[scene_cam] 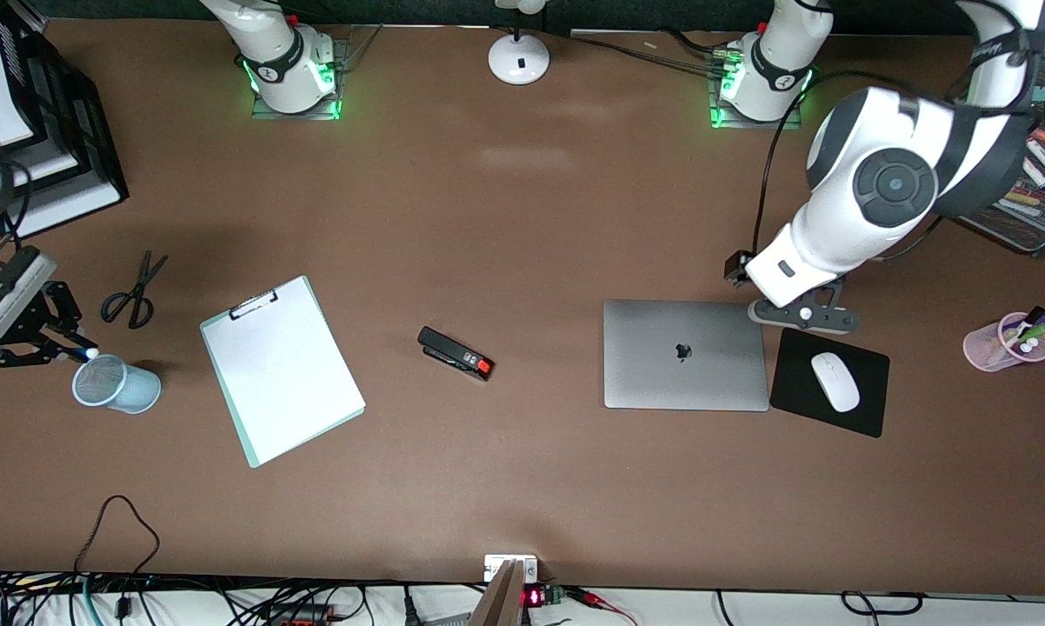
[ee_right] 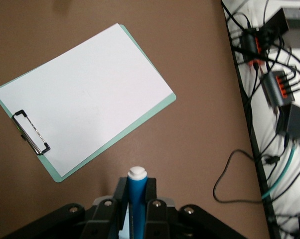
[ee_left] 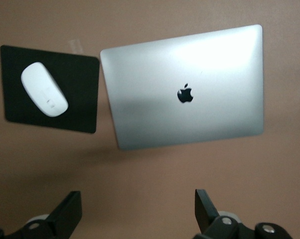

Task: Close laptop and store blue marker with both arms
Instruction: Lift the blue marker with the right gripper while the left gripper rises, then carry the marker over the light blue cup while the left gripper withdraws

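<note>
- Step in hand: storing. The slim silver-grey laptop (scene_cam: 685, 354) lies shut on the brown table (scene_cam: 522, 487), lid down, dark logo up, just beside the black mouse pad (scene_cam: 870, 409).
- The right gripper (scene_cam: 40, 348) hangs over the rim of the pale blue mesh cup (scene_cam: 116, 385), fingers clenched on the slim bright-blue marker (ee_right: 137, 196), white end showing.
- Judged next: centre the marker over the cup mouth, lower, release.
- The left gripper (ee_left: 137, 211) hovers over bare table at the laptop's edge, fingers spread, holding nothing.
</note>
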{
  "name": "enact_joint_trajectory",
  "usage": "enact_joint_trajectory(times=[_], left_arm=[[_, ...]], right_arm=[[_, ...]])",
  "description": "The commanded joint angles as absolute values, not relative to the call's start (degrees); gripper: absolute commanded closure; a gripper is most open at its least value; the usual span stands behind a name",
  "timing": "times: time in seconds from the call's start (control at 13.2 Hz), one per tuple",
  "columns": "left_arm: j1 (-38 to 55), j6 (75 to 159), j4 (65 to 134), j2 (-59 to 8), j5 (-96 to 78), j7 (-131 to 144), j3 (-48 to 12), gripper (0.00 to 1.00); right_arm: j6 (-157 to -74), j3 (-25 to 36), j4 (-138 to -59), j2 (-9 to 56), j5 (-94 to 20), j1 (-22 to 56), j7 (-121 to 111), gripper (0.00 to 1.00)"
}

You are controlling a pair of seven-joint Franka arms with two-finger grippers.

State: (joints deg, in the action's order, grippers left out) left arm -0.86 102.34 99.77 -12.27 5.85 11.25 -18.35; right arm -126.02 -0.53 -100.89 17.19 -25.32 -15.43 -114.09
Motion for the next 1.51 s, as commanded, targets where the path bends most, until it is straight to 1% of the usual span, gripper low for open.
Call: enact_joint_trajectory(times=[0.0, 0.08, 0.23, 0.38, 0.45, 0.6, 0.76, 0.83, 0.91, 0.98, 1.06, 1.13, 1.28, 1.44], left_arm=[[-1.2, 94.1, 93.8, -11.3, 7.3, 7.5, -18.8, 0.00], [-1.3, 91.1, 91.1, -11.1, 7.1, 5.5, -18.5, 0.00], [-1.5, 87.1, 88.2, -10.9, 7.0, 5.1, -18.3, 0.00], [-3.1, 86.8, 86.8, -10.8, 7.0, 4.5, -18.5, 0.00], [-3.2, 86.8, 86.6, -10.9, 7.1, 4.5, -18.3, 0.00], [-3.8, 87.0, 86.4, -11.0, 6.9, 5.3, -18.1, 0.00], [-7.1, 88.3, 86.4, -10.8, 5.9, 4.6, -18.0, 0.00], [-7.0, 89.6, 87.1, -9.8, 5.3, 4.7, -17.4, 0.00], [-5.7, 91.7, 88.0, -8.4, 3.6, 4.5, -12.5, 0.00], [-2.7, 96.5, 91.3, -6.3, 1.5, 4.6, -8.1, 0.00], [-1.3, 100.6, 94.9, -3.8, 0.0, 4.5, -5.5, 0.00], [-0.9, 104.1, 99.5, -0.5, -0.1, 4.5, -4.9, 0.00], [-0.6, 105.0, 105.4, 5.2, 0.2, 4.4, -4.9, 0.00], [0.8, 102.3, 105.2, 6.2, 0.4, 4.6, -4.8, 0.00]], right_arm=[[-123.5, -1.3, -100.8, 19.2, -32.5, -17.6, -128.1, 0.95], [-121.0, -1.3, -99.8, 20.6, -33.4, -18.0, -130.8, 0.95], [-115.1, -1.3, -95.8, 24.1, -33.9, -19.0, -133.6, 0.95], [-110.0, -1.2, -90.6, 28.0, -33.8, -19.6, -134.6, 0.95], [-108.6, -1.2, -89.2, 29.0, -33.8, -20.0, -135.6, 0.95], [-106.6, -1.3, -88.6, 30.1, -33.9, -21.6, -137.0, 0.95], [-104.1, -1.3, -87.9, 31.0, -34.5, -23.4, -138.8, 0.95], [-103.2, -1.3, -87.5, 31.5, -35.4, -24.2, -140.0, 0.95], [-102.3, -1.3, -87.2, 31.8, -35.6, -24.9, -141.1, 0.95], [-101.5, -1.3, -86.7, 32.4, -35.6, -25.5, -141.3, 0.95], [-100.3, -1.3, -85.4, 33.1, -35.6, -25.7, -142.2, 0.95], [-99.3, -1.3, -84.6, 34.0, -35.8, -26.4, -143.3, 0.95], [-98.0, -1.3, -83.4, 35.5, -37.8, -27.2, -145.4, 0.95], [-96.8, -1.3, -80.7, 37.4, -38.8, -27.3, -146.5, 0.95]])
